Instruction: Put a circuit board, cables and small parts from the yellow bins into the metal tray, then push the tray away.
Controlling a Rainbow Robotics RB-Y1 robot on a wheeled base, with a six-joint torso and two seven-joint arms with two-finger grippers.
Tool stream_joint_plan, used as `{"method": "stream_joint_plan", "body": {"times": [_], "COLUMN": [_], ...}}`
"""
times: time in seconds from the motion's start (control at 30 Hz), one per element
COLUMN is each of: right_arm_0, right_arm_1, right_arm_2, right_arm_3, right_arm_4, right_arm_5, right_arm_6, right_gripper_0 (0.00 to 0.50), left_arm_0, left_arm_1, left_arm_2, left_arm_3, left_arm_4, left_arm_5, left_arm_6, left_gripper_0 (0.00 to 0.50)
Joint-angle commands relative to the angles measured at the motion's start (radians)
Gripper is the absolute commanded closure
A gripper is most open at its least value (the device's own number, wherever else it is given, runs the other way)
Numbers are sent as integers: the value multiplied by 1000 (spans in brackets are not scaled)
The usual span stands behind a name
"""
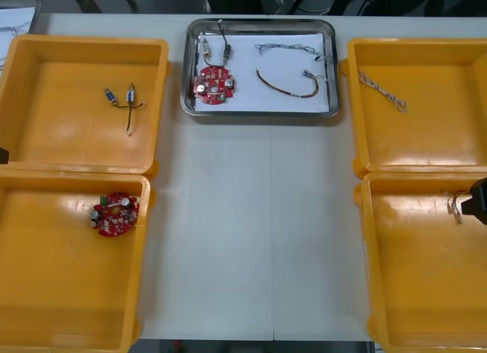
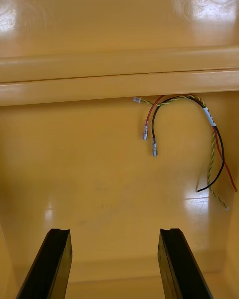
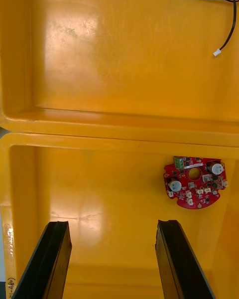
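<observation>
The metal tray lies at the table's far middle, white inside. It holds a round red circuit board, a red and yellow cable, a twisted blue and white cable and small metal parts on black leads. My right gripper is open over the near right bin, short of a red and yellow cable near the bin's far wall. My left gripper is open over the near left bin; a second red circuit board lies just beyond one finger.
The far left bin holds small metal parts with black leads. In the far right bin lies a twisted blue and white cable. Bare table runs from the tray to the near edge between the bins.
</observation>
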Motion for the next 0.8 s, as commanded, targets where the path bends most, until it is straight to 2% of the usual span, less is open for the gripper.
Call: {"method": "stream_joint_plan", "body": {"times": [0.03, 0.27, 0.57, 0.8], "right_arm_0": [30, 43, 36, 26], "right_arm_1": [-12, -12, -29, -52], "right_arm_2": [7, 1, -41, -101], "right_arm_3": [-34, -39, -70, -105], "right_arm_4": [4, 5, -15, -107], "right_arm_5": [-35, -64, -11, 32], "right_arm_6": [36, 37, 27, 17], "right_gripper_0": [0, 0, 0, 0], "left_arm_0": [22, 22, 22, 22], "left_arm_1": [-9, -9, -9, -9], "left_arm_2": [24, 24, 24, 24], "left_arm_3": [-25, -25, -25, -25], "left_arm_4": [-9, -9, -9, -9], "left_arm_5": [6, 6, 6, 6], "left_arm_6": [-45, -45, -45, -45], "left_gripper_0": [0, 0, 0, 0]}}
